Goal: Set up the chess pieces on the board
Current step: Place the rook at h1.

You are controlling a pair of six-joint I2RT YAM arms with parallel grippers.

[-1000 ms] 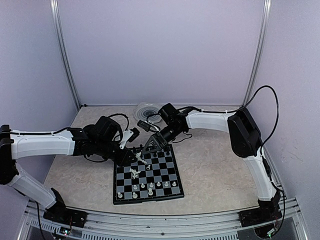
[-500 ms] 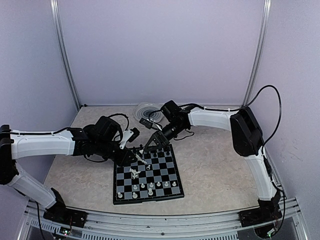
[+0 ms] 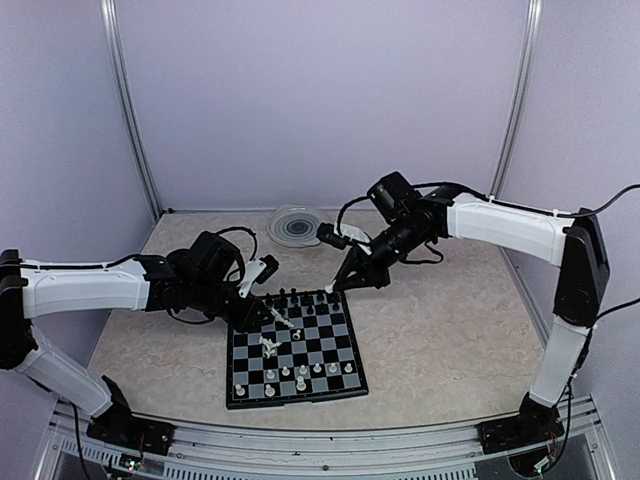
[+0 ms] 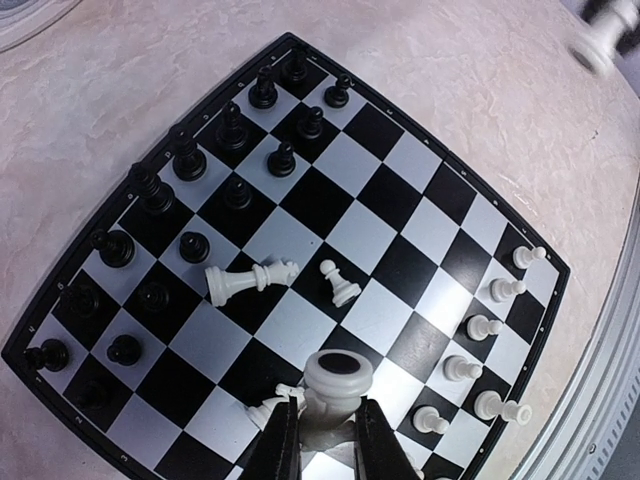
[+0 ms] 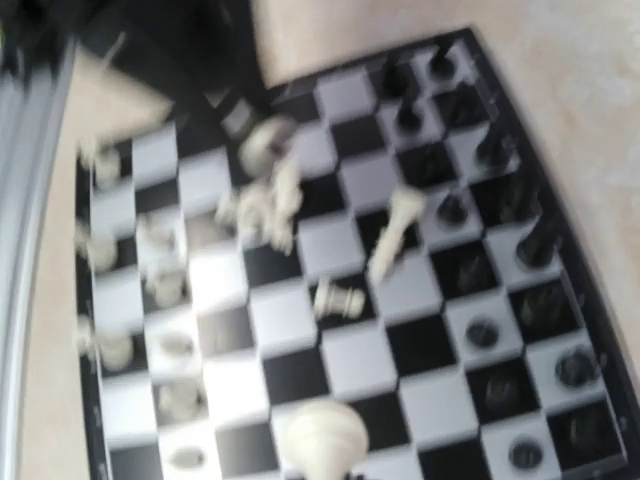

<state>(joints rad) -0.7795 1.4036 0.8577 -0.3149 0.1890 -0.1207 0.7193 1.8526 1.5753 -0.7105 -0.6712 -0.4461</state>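
The board lies on the table in front of both arms. Black pieces stand in its far rows and white pawns along its near edge. A white piece lies toppled mid-board beside a tilted white pawn. My left gripper is shut on a white piece just above the board's left part. My right gripper holds a white piece over the board's far right corner. The right wrist view is blurred, and that piece sits at its bottom edge.
A round clear ridged plate sits at the back of the table behind the board. It also shows at the corner of the left wrist view. Cables hang from the right arm near the board's far edge.
My right arm has swung right and back from the board's far left to its far right corner, carrying a white piece. My left arm has stayed put.
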